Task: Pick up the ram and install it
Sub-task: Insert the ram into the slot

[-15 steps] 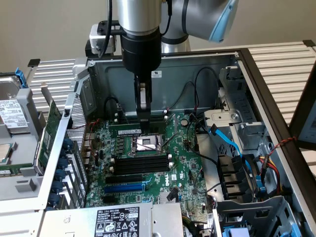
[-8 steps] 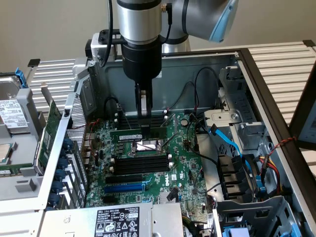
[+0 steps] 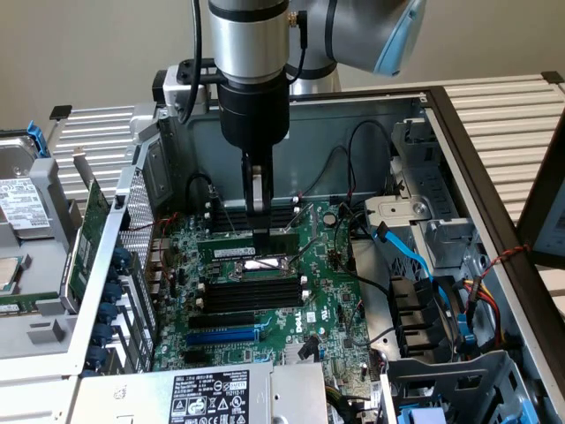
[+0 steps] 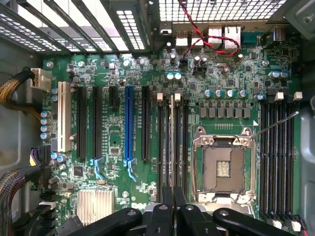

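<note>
The ram [image 3: 231, 249] is a thin green stick with a white label. It is held on edge in the air above the memory slots on the motherboard [image 3: 327, 291], just in front of the open CPU socket [image 3: 261, 265]. My gripper [image 3: 262, 231] comes straight down onto the stick's upper edge, its narrow fingers shut on it near the middle of its length. In the wrist view the ram [image 4: 172, 142] is a pale thin line between black slots. It runs into my black fingers [image 4: 166, 204], which are closed together over it.
Empty black memory slots [image 3: 252, 296] and a blue slot [image 3: 225, 336] lie in front of the socket. A green expansion card [image 3: 88, 231] and a hard drive [image 3: 19, 208] sit at the exterior view's left. Blue cables [image 3: 408, 258], drive bays and the case walls crowd the right.
</note>
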Robot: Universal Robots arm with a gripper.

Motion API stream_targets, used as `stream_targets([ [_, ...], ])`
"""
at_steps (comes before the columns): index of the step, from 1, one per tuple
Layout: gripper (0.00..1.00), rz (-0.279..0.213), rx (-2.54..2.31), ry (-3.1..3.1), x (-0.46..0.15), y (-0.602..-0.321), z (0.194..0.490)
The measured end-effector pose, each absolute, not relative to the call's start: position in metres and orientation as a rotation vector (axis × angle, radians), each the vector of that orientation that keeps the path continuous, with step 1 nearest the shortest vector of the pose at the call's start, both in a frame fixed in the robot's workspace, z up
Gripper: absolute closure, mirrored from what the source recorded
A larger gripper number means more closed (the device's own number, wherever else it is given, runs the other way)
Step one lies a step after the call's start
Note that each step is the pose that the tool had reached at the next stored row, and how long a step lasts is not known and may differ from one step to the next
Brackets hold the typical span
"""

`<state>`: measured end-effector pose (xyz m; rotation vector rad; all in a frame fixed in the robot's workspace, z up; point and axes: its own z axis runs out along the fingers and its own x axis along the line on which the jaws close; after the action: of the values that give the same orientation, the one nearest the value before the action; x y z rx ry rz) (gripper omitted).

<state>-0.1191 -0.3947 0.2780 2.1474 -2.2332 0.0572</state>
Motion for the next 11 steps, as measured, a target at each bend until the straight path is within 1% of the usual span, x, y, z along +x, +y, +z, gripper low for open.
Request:
stream_targets([
  [8, 0.88, 0.056, 2.140, -2.242, -0.1191, -0.3947, 0.2709],
  [11, 0.88, 0.045, 2.142, -2.252, -0.1187, -0.3947, 0.2689],
])
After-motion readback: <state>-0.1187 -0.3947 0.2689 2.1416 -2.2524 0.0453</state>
